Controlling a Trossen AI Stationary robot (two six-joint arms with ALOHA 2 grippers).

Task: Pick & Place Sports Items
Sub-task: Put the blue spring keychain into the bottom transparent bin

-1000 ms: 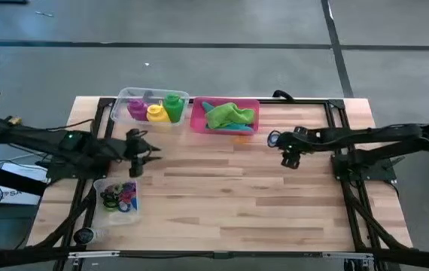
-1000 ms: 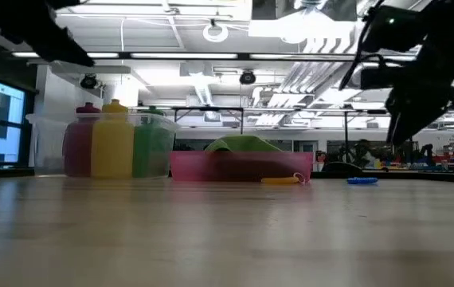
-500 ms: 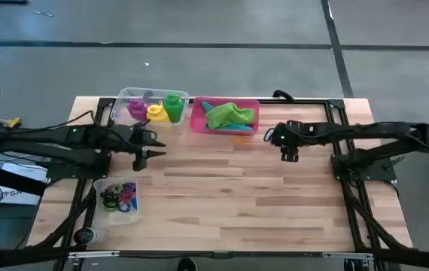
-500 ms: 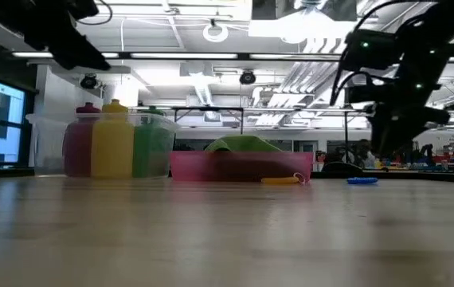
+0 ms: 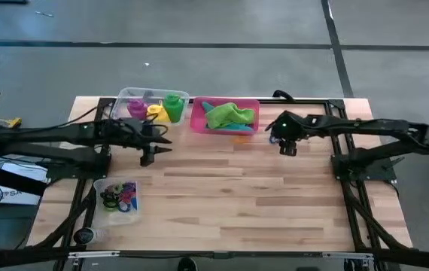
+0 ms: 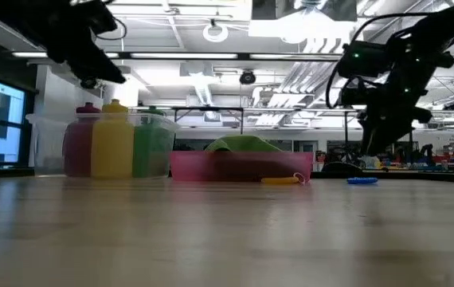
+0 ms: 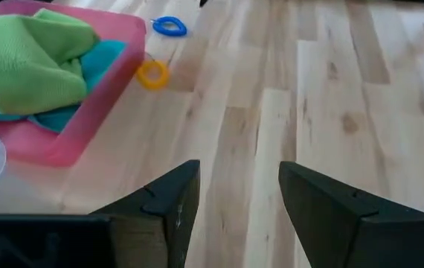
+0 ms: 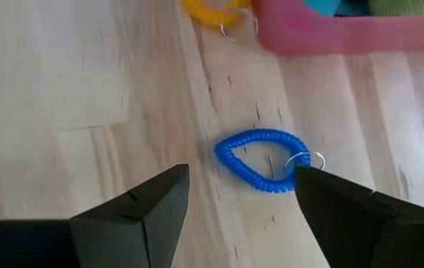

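Right gripper (image 8: 234, 216) hovers with fingers apart, holding nothing, just above a blue coiled ring (image 8: 262, 160) on the wooden table (image 5: 275, 196). At eleven o'clock beyond it, a yellow coiled ring (image 8: 216, 9) touches the pink tray (image 8: 346, 33). Left gripper (image 7: 234, 201), also spread and empty, hangs near the tray's soft green cloth (image 7: 37, 63).

Pale striped wood table (image 5: 237, 188). Pink tray (image 7: 85, 104) holding bright green cloth (image 7: 33, 56) over teal cloth (image 7: 97, 63). Blue coil ring (image 8: 260, 160) and yellow coil ring (image 7: 153, 74) on the wood. Purple bottle (image 6: 78, 147), yellow bottle (image 6: 113, 143), green bottle (image 6: 149, 145) in clear tub (image 5: 121, 98). Multicoloured rings (image 5: 118, 196).
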